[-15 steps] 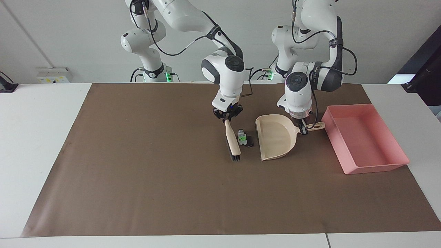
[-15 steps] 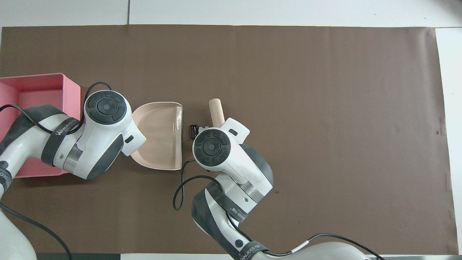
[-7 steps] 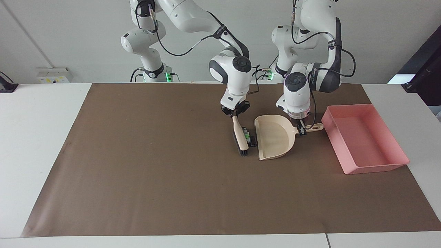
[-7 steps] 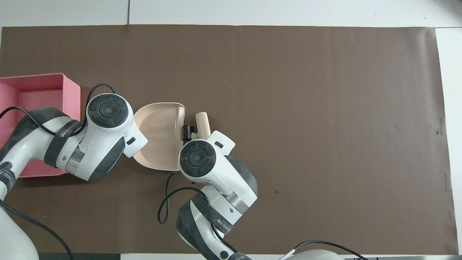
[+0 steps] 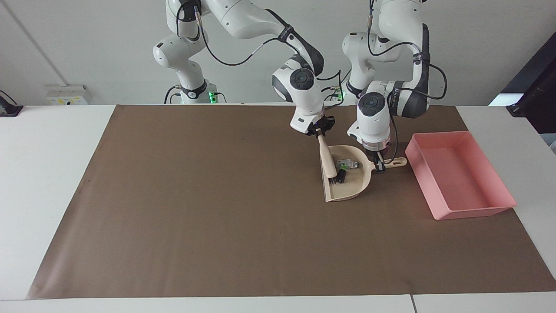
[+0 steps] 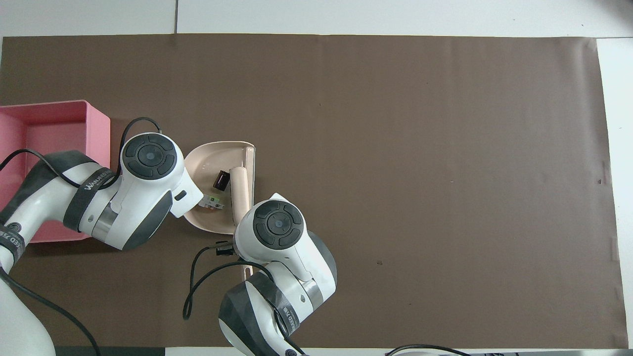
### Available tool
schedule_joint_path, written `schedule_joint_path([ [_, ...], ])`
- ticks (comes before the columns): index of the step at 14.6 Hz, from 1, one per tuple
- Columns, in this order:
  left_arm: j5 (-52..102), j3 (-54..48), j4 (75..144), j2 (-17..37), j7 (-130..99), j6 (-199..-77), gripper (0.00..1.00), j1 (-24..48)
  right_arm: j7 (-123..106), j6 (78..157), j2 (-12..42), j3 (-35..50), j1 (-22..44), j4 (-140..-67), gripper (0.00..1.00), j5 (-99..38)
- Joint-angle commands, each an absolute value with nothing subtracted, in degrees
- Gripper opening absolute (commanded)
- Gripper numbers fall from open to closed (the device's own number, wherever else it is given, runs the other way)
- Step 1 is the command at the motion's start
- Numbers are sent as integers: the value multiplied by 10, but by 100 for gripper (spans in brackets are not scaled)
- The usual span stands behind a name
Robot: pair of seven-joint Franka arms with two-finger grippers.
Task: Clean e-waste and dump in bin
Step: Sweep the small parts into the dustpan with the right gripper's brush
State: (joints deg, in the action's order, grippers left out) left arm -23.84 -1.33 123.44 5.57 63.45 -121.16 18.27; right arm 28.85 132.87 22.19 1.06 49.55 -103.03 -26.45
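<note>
Both bits of e-waste are now lying inside the dustpan, where half a second ago they were sitting on the brown mat just outside its open edge; the brush is now reaching over that edge. In the facing view, working left to right: the right gripper is clamping the brush handle over the dustpan's mouth. The black block is resting beside the bristles, the green-patched bit nearer the robots. The left gripper is pinching the dustpan handle. The pink bin is sitting at the left arm's end, holding none of the e-waste. For a clean finish, judge that the brush should lift clear first, then the dustpan tilt back before travelling, mouth raised, so nothing slides out.
</note>
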Motion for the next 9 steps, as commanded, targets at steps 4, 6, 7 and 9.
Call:
schedule_joint_path([
  [4, -245, -11, 1245, 54, 639, -1257, 0, 179, 277, 1348, 236, 12, 497, -1008, 0, -283],
  [6, -244, -12, 1245, 54, 643, -1266, 0, 174, 278, 1343, 236, 12, 497, -1008, 0, -282],
  [7, -241, -12, 1245, 54, 644, -1269, 0, 171, 279, 1339, 234, 12, 498, -1008, 0, -279],
  [9, -224, -12, 1245, 54, 665, -1281, 0, 154, 288, 1317, 214, 7, 499, -1017, 0, -270],
])
